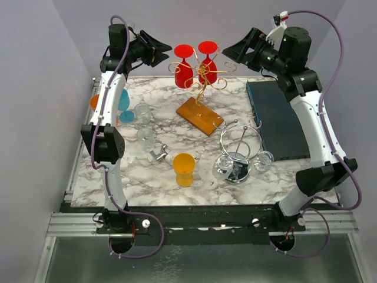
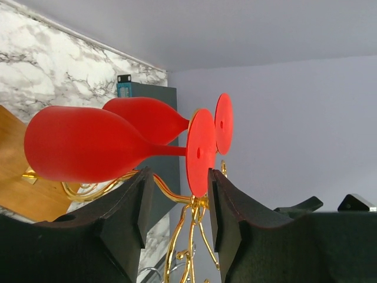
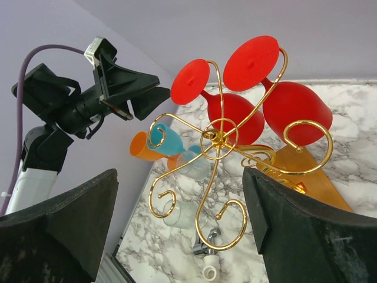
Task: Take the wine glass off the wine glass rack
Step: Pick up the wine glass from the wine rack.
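Note:
A gold wire wine glass rack (image 1: 203,79) stands on a wooden base (image 1: 199,115) at the back middle of the table. Two red wine glasses (image 1: 184,66) (image 1: 207,59) hang on it upside down. My left gripper (image 1: 158,52) is open just left of them. In the left wrist view its fingers (image 2: 126,218) flank the lower rim of the nearer glass's foot (image 2: 200,152), with the bowl (image 2: 76,150) to the left. My right gripper (image 1: 232,52) is open and empty to the right of the rack. In the right wrist view the rack (image 3: 218,141) and both glasses (image 3: 232,115) (image 3: 294,112) lie beyond its fingers (image 3: 294,236).
A teal glass (image 1: 123,103), an orange glass (image 1: 94,101) and two clear glasses (image 1: 142,112) (image 1: 146,137) stand at the left. An orange cup (image 1: 184,168), a small metal part (image 1: 158,154) and a chrome wire rack (image 1: 238,150) are near the front. A dark box (image 1: 280,118) lies at the right.

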`<state>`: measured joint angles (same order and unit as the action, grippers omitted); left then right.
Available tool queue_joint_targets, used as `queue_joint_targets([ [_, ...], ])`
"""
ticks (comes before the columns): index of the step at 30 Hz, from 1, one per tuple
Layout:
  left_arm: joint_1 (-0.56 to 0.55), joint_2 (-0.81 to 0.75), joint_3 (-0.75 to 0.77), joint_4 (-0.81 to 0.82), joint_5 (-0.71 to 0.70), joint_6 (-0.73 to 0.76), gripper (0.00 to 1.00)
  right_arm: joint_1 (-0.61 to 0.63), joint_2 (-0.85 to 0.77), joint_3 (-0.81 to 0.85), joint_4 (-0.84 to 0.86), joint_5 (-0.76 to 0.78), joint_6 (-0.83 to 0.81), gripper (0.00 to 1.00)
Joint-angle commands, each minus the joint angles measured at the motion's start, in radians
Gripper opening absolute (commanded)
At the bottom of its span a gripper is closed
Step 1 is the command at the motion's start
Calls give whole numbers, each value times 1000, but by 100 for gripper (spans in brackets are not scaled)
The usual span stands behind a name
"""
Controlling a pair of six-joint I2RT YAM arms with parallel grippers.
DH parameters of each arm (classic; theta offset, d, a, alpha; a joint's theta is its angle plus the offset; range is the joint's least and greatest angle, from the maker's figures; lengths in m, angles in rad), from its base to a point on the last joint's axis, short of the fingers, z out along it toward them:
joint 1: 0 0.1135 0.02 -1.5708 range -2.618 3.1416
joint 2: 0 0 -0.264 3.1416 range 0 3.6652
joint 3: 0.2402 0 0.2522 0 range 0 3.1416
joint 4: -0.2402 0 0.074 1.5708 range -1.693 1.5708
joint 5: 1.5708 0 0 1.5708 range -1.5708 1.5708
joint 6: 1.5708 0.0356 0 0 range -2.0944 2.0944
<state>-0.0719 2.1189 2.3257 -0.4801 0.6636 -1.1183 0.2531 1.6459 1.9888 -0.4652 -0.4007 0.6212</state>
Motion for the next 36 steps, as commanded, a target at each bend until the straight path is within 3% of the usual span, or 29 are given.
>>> queue_joint_targets([
  [1,-20,34,49,68,63,-40,46,-9,-33,-11,19,-22,-1,93],
  [7,-33,62,55,112,77,-75,42,-9,-30,-11,14,-20,-5,93],
  [13,-41,72,55,125,83,-97,30,-14,-36,-12,14,-20,-5,93],
  [36,-44,30,25,204,108,-209,0,-18,-51,-27,19,-26,7,94],
])
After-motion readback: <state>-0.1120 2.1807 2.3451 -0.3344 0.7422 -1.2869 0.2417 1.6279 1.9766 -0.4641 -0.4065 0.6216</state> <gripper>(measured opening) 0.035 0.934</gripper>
